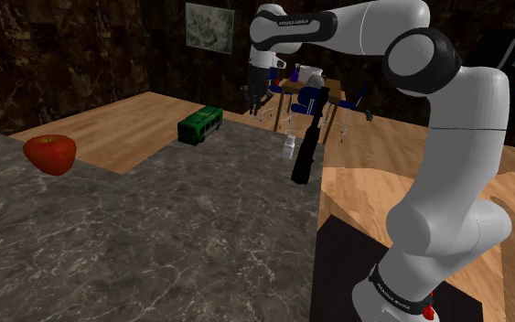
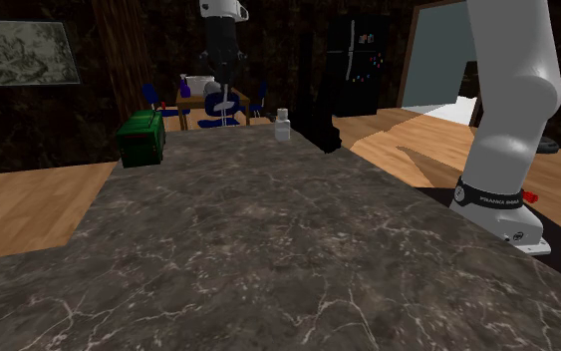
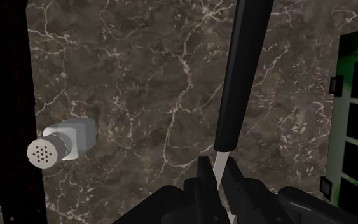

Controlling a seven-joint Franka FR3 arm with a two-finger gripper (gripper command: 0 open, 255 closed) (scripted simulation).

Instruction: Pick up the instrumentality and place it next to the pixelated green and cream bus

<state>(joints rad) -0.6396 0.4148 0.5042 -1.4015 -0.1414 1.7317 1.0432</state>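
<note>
Far on the shoulder view's left, a round red apple [image 1: 49, 153] sits alone on the dark stone bench with pale veins [image 1: 155, 247]. It is well apart from the work and seems to play no part in it.

Next comes the blocky green toy bus with dark windows [image 1: 200, 123], which stands near the far edge of the bench. Bare bench lies beside the bus, and that looks like the spot meant for the tool.

Just right of the bus, the black hand [image 1: 257, 99] hangs over the bench. In the wrist view the hand [image 3: 217, 175] has its two fingers almost closed. They pinch the thin pale end of a long tool with a black handle [image 3: 244, 76]. So the tool is in the hand, right between the fingers, and its handle points away over the bench with the bus [image 3: 355, 114] close on one side. The hand likely grips the thin end because it fits the narrow gap. Whether the handle's far end touches the bench cannot be told.

Further right, a small white shaker with holes in its top [image 1: 289, 146] stands near the bench edge. Just beside it is a tall black thing [image 1: 305, 151]. Both could be knocked, so a move toward the bus looks safest. The white arm [image 1: 447, 137] rises at the far right.
</note>
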